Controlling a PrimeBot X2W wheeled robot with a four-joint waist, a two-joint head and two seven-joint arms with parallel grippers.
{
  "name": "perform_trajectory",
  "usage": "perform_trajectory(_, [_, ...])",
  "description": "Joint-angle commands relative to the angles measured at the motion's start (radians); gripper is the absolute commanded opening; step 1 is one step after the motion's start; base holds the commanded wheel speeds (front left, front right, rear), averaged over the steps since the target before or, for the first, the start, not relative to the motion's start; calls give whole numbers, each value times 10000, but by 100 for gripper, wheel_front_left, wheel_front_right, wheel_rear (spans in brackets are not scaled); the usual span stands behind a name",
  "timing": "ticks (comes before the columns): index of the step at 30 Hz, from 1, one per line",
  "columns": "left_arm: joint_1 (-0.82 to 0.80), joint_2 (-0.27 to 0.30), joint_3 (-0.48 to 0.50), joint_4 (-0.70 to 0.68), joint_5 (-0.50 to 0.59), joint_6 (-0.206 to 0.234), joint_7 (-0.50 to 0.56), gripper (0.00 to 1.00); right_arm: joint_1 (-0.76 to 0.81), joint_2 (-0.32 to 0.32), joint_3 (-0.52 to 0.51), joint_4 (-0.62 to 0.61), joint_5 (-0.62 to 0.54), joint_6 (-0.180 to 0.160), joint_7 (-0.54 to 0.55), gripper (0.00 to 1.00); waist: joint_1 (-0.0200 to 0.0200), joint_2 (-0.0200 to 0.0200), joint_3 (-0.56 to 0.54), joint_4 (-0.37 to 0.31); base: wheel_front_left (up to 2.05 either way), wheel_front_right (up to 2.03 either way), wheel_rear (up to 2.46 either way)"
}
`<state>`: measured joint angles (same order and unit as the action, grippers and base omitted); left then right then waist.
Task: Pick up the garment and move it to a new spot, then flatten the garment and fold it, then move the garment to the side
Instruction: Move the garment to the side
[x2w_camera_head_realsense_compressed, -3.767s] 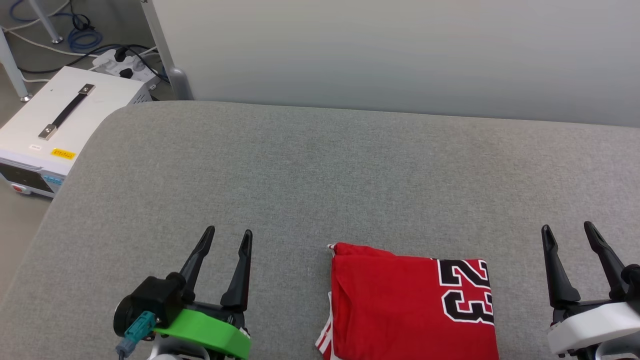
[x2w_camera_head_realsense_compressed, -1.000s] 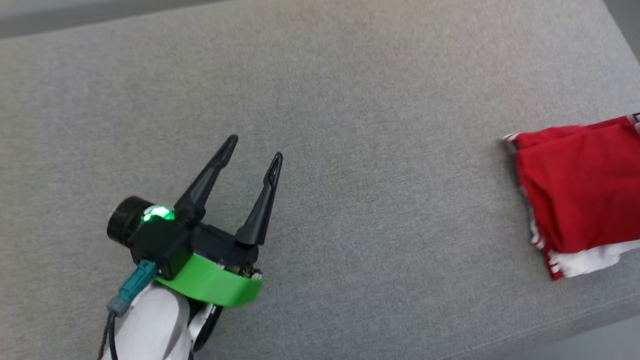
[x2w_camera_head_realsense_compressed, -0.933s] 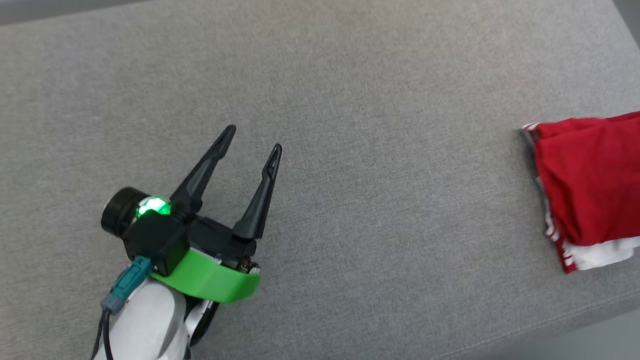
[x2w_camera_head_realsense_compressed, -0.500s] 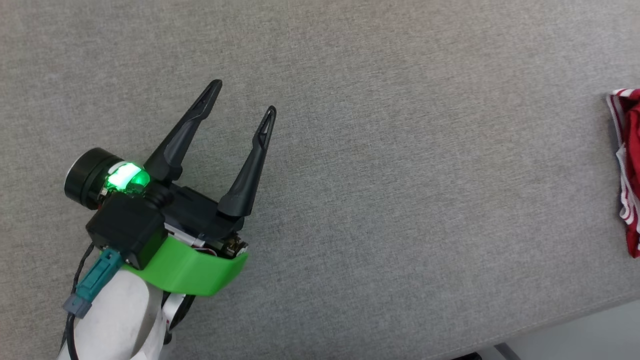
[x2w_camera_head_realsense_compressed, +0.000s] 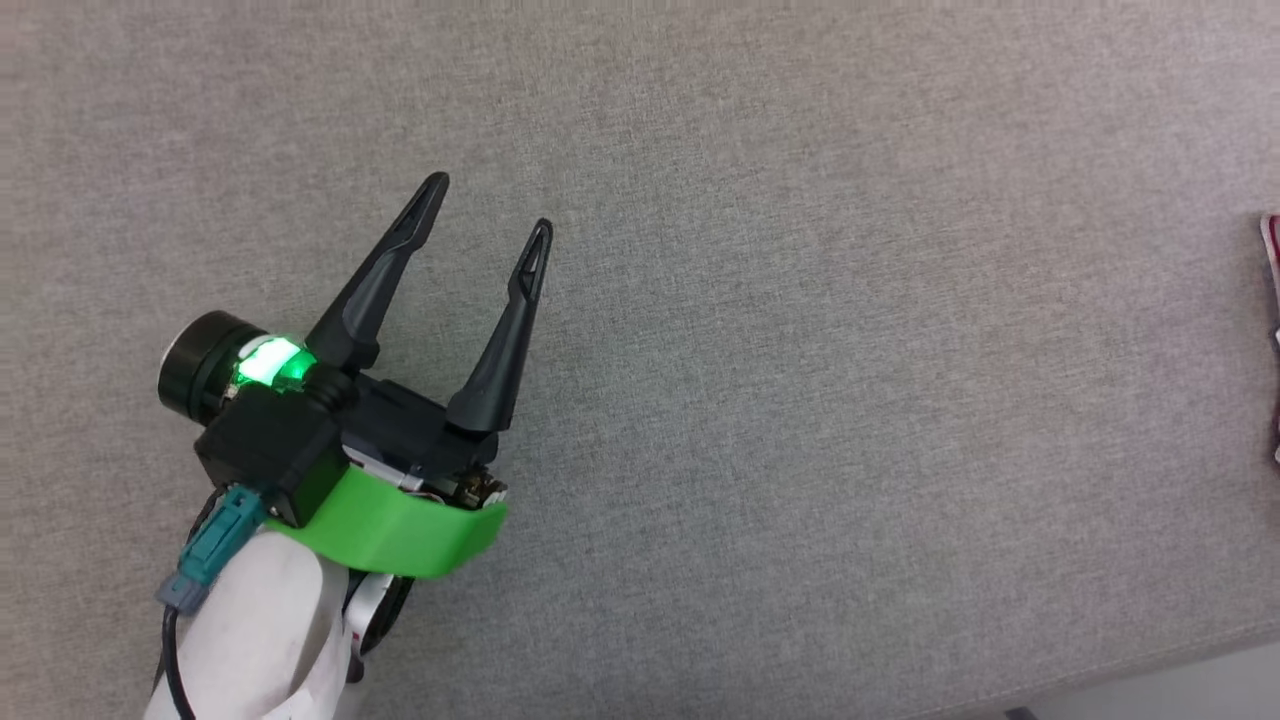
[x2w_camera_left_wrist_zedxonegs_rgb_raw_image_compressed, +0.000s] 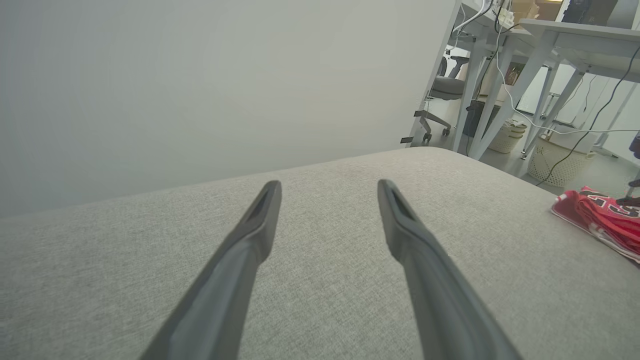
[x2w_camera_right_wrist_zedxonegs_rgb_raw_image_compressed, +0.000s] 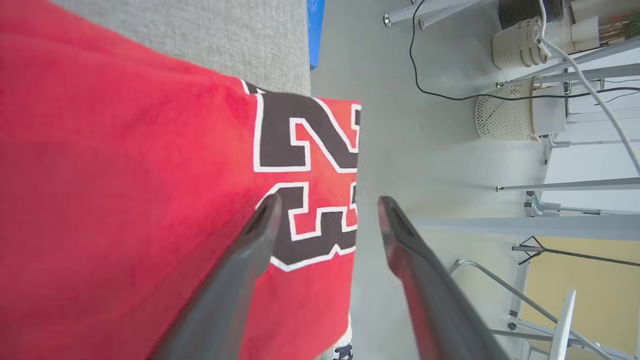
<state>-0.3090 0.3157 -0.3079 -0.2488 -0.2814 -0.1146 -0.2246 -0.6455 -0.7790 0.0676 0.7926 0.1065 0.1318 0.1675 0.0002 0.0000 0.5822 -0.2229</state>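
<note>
- Now your right hand (x2w_camera_right_wrist_zedxonegs_rgb_raw_image_compressed: 328, 201) has let go: its fingers, clamped a second ago, stand spread just over the folded red "23" jersey (x2w_camera_right_wrist_zedxonegs_rgb_raw_image_compressed: 125, 175).
- That suggests the final set-aside is done, though the numbered edge beneath this hand seems to overhang the grey table (x2w_camera_head_realsense_compressed: 800, 350).
- Your left hand (x2w_camera_head_realsense_compressed: 488, 205) hovers released, low over bare table, with the jersey well apart to its right.

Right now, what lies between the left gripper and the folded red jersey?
Only bare grey fabric surface between left gripper and red numbered jersey; the left wrist view shows it.
</note>
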Motion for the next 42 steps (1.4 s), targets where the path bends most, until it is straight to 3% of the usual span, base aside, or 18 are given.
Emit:
perform_trajectory(1, [39, -61, 49, 166, -60, 58, -117, 100, -181, -35, 72, -164, -34, -11, -125, 100, -2, 0, -662, 137, 0, 0, 0])
perform_trajectory(6, [702, -459, 272, 1133, -419, 118, -333, 100, 15, 4, 292, -1649, 650, -11, -555, 100, -2, 0, -2189, 579, 0, 0, 0])
perform_trajectory(13, [1361, -891, 678, 1725, -497, 265, -367, 100, 968, 672, -200, -4068, 1549, -11, -821, 100, -2, 0, -3557, 1270, 0, 0, 0])
perform_trajectory(23, [2281, -1458, 1253, 2375, -592, 442, -370, 100, 3489, 3170, -1584, -7471, 1762, -11, -1083, 100, -2, 0, -4772, 2157, 0, 0, 0])
perform_trajectory(25, [2518, -1664, 1435, 2543, -581, 478, -370, 100, 4320, 4108, -1828, -8234, 1765, -11, -1369, 100, -2, 0, -5032, 2380, 0, 0, 0])
perform_trajectory(35, [3047, -2222, 1878, 3187, -135, 292, -371, 100, 6835, 6706, -1571, -8614, 1932, -11, -2644, 100, -2, 0, -5606, 2896, 0, 0, 0])
perform_trajectory(42, [3189, -2410, 2190, 3327, 56, 116, -371, 100, 7121, 6915, -1150, -8174, 1616, -11, -3208, 100, -2, 0, -5741, 2895, 0, 0, 0])
